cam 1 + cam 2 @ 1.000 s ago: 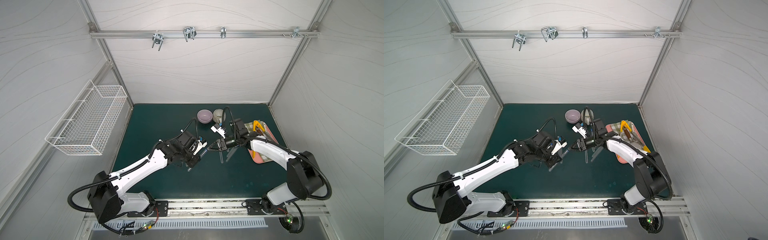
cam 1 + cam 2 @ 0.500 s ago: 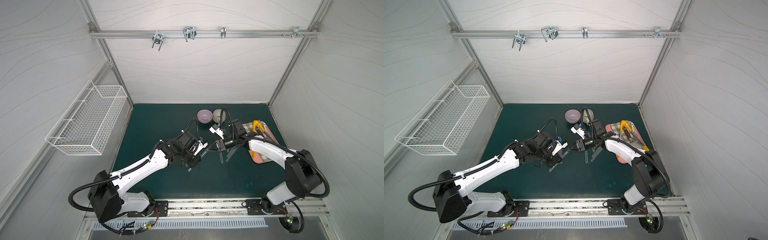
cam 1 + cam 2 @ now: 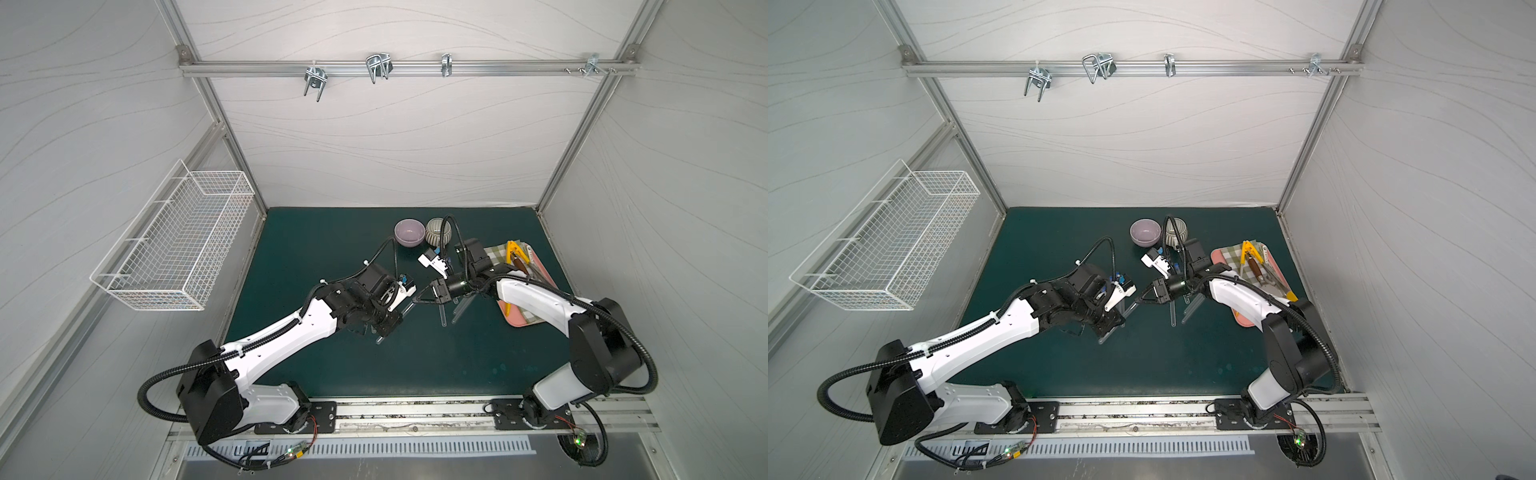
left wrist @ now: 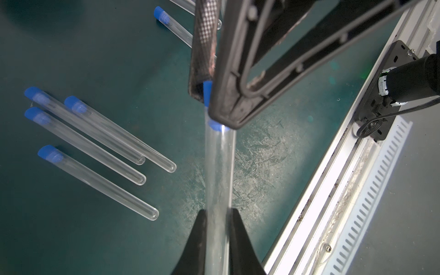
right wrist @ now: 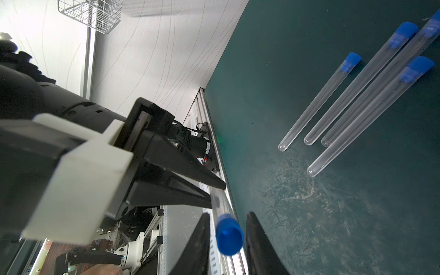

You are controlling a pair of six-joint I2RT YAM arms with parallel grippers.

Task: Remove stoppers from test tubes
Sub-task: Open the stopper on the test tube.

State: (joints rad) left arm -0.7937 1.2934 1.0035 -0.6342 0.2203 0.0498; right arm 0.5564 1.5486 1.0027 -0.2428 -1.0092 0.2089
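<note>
If right hand (image 5: 227,214) — loose around blue plastic stopper (image 5: 229,235) — bites crooked, clear tube (image 4: 219,166) clenched in left hand (image 4: 218,210) could slip.

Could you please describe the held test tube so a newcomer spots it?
Above the middle of the green mat, one test tube is clamped in the left gripper, its blue stopper inside the right gripper. The other stoppered tubes lie flat on it.

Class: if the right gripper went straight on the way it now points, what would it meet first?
The right gripper would first meet the blue stopper between its jaws, capping the test tube that the left gripper holds; further on, probably that gripper itself.
</note>
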